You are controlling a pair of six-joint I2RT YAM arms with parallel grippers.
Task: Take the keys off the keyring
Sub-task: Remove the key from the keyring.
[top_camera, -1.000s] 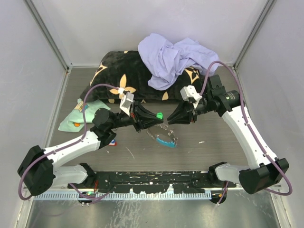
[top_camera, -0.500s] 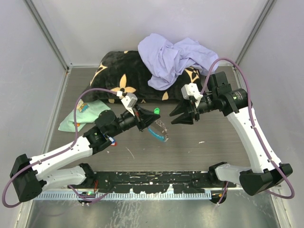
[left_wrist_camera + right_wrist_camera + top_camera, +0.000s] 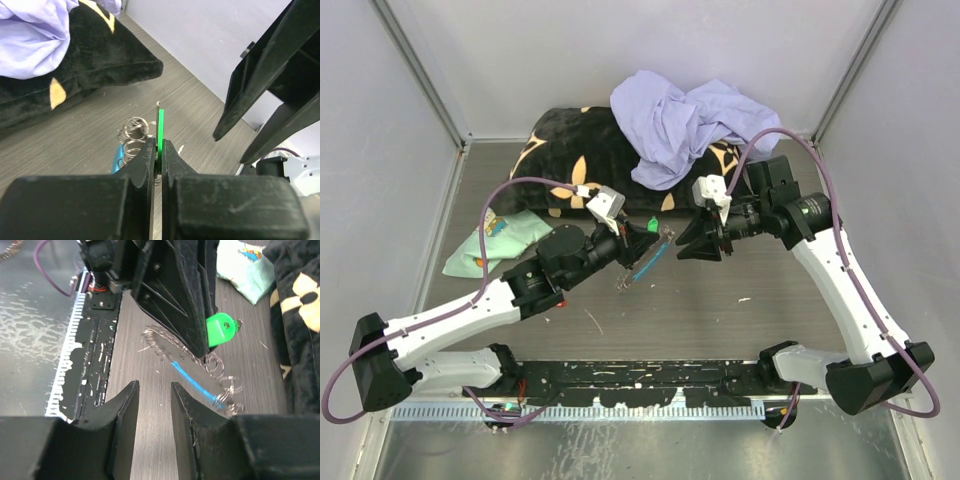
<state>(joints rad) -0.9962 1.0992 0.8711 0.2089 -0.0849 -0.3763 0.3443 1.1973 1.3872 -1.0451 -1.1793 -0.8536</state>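
L gripper [image 3: 642, 238] is clamped tight on the green-tagged key [image 3: 160, 127], w/ the keyring [image 3: 642, 266] dangling just below it, while the R gripper [image 3: 688, 246], just beyond, has jaws partly apart, gripping nothing.

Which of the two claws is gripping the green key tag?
The left claw: its jaws are shut on the green key tag. The right claw faces it with its jaws apart and nothing between them.

Green-tagged key [image 3: 653, 224]: one visible. Keyring [image 3: 646, 265]: one. Black cushion [image 3: 560, 150]: one. Lilac cloth [image 3: 690, 115]: one. Mint-green cloth [image 3: 505, 237]: one.
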